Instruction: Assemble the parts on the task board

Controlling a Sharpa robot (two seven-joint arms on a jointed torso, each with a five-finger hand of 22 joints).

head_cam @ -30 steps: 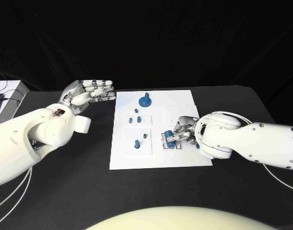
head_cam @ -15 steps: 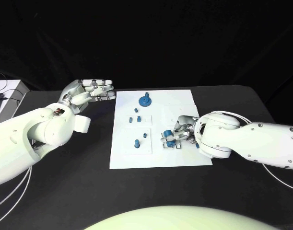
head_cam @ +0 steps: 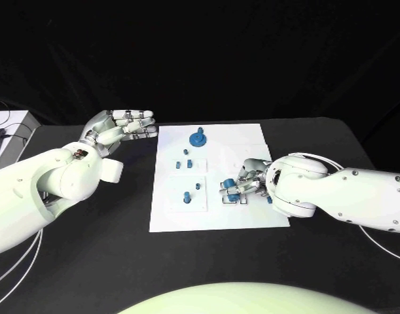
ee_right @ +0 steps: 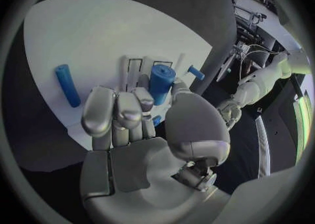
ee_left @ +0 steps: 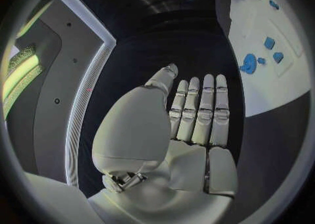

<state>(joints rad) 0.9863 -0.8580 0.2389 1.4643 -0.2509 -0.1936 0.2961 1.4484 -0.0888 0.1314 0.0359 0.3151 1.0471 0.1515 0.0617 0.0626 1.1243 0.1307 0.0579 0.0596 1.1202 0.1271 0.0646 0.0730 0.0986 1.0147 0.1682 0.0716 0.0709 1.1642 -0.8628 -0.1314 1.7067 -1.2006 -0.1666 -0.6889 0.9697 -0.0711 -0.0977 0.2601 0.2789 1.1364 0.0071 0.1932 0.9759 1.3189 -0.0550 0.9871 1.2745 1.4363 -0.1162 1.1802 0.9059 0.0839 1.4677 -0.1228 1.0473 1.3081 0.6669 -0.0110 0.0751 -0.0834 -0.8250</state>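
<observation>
Right hand (head_cam: 247, 178) above the task board (head_cam: 220, 216)
Fingers clamped on a blue cylinder (ee_right: 160, 81); left hand (head_cam: 116, 129) hovers, fingers apart.

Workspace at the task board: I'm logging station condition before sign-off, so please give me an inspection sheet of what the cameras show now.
Surface: black table, bare around the board.
Job's things: white task board mid-table; blue gear-like part at its far end, small blue parts down its middle, a blue cylinder at the right hand's fingertips, a blue rod lying apart on the board.
Clutter: nothing seen on the table.
Hands: left hand raised beside the board, fingers apart, holding nothing; right hand held above the board, fingers curled at the cylinder; a firm grip cannot be confirmed.
Cables: white cables beneath the right arm.
Surroundings: black backdrop.
</observation>
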